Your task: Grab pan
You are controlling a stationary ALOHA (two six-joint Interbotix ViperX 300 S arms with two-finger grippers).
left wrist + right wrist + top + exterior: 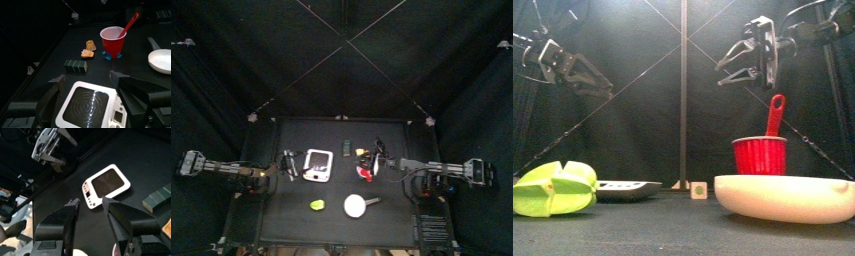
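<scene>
Overhead, both arms hang above the table (291,135), jaws spread wide and empty: left gripper (87,80) over the white toy stove (90,105), right gripper (743,62) raised. The pan (356,204) lies near the front edge, untouched, beside the yellow-green lump (317,205).
</scene>
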